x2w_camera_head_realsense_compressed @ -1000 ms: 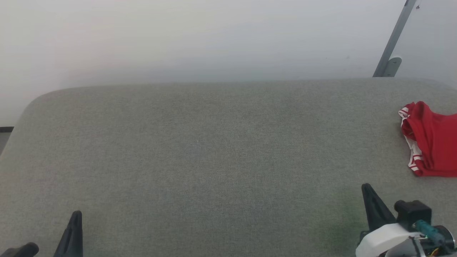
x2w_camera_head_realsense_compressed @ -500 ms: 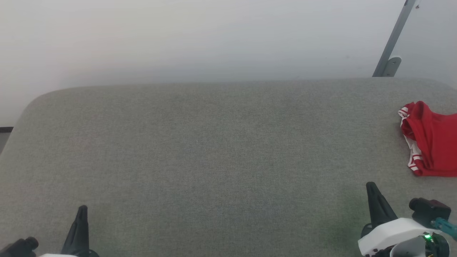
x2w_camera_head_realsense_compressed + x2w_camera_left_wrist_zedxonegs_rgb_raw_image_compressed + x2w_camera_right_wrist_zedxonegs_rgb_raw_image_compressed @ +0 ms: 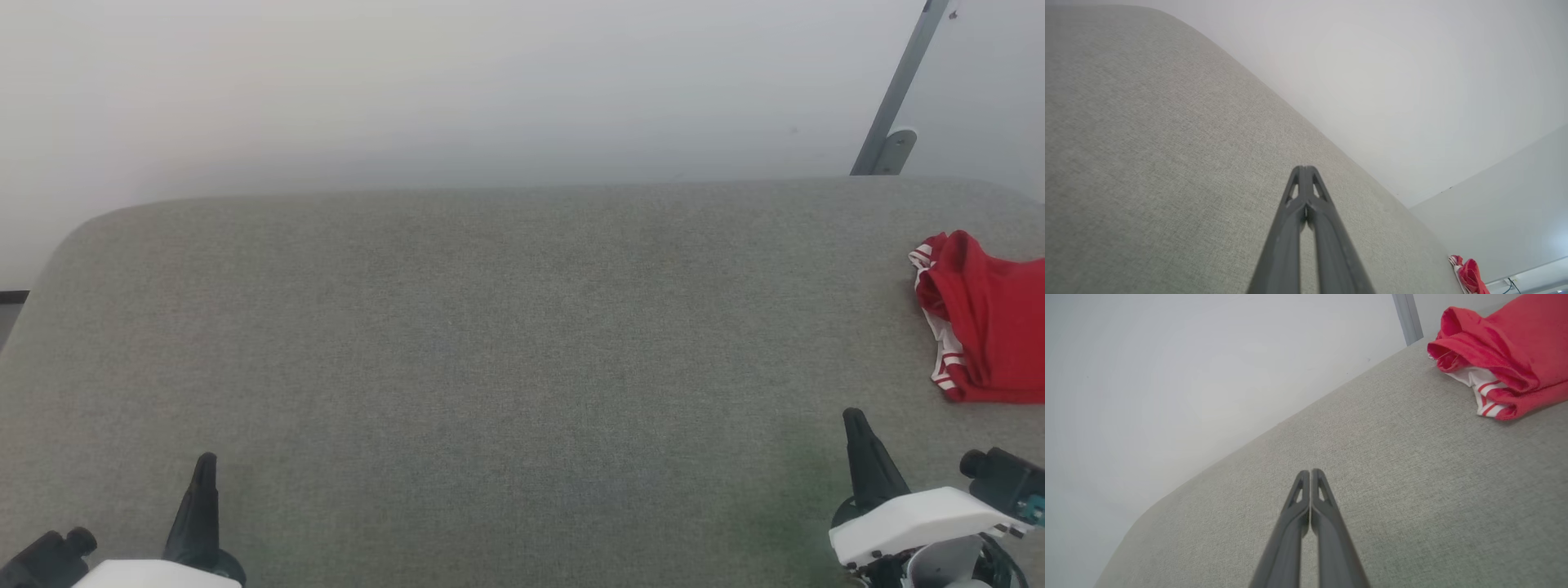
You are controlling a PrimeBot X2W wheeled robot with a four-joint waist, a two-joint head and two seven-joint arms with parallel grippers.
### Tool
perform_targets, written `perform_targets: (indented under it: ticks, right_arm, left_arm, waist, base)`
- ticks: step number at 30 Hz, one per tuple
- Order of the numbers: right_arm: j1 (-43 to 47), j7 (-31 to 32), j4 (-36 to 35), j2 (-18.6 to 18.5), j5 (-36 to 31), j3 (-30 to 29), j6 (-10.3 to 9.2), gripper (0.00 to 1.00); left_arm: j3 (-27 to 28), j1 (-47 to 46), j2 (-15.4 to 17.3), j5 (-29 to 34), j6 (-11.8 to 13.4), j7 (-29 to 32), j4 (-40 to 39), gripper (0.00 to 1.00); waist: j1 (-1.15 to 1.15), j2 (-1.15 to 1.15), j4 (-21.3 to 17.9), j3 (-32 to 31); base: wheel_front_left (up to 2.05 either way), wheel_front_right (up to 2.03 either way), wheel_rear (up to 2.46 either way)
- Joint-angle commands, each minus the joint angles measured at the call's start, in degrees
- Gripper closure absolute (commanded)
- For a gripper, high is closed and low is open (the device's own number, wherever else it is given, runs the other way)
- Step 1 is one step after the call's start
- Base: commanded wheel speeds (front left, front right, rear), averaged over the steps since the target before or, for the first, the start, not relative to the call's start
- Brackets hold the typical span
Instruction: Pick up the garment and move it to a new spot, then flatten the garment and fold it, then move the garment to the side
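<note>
The garment [image 3: 988, 327] runs off the right edge of the head view, so its full outline and front cannot be told — the right wrist view crops it at top and right too, and in the left wrist view it is a red scrap too small for detail. The left end effector [image 3: 204, 465] and the right end effector [image 3: 854, 418] are both cut by the head view's bottom edge. The grey post [image 3: 898, 90] leaves that view at the top.
</note>
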Motion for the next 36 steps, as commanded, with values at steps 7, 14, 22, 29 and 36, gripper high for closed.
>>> perform_targets:
  ticks: [7,14,22,29,36]
  right_arm:
    - [-1.8,1.7,-1.2,0.3,7.0,-0.5,-0.02,1.00]
    - [-2.1,2.8,-1.5,0.5,11.7,-0.7,-0.03,1.00]
    - [-2.3,4.2,-1.8,0.8,17.5,-1.1,-0.04,1.00]
    - [-2.5,5.4,-2.1,1.0,22.2,-1.3,-0.04,1.00]
    - [-2.7,6.6,-2.3,1.2,27.2,-1.6,-0.04,1.00]
  left_arm:
    - [0.5,-2.5,-0.6,-5.2,-0.1,1.7,-0.2,1.00]
    - [0.5,-3.4,-1.4,-8.5,-0.1,2.8,0.1,1.00]
    - [0.5,-4.4,-2.4,-12.5,-0.1,4.3,0.5,1.00]
    - [0.5,-5.3,-3.2,-15.8,-0.1,5.5,0.8,1.00]
    - [0.5,-6.3,-4.0,-19.3,-0.1,6.7,1.1,1.00]
  waist:
    - [0.00,0.00,0.0,0.0]
    - [0.00,0.00,-0.1,0.0]
    - [0.00,0.00,-0.1,0.0]
    - [0.00,0.00,-0.2,0.0]
    - [0.00,0.00,-0.2,0.1]
  base:
    - [0.00,0.00,0.00]
    - [0.00,0.00,0.00]
    - [0.00,0.00,0.00]
    - [0.00,0.00,0.00]
    - [0.00,0.00,0.00]
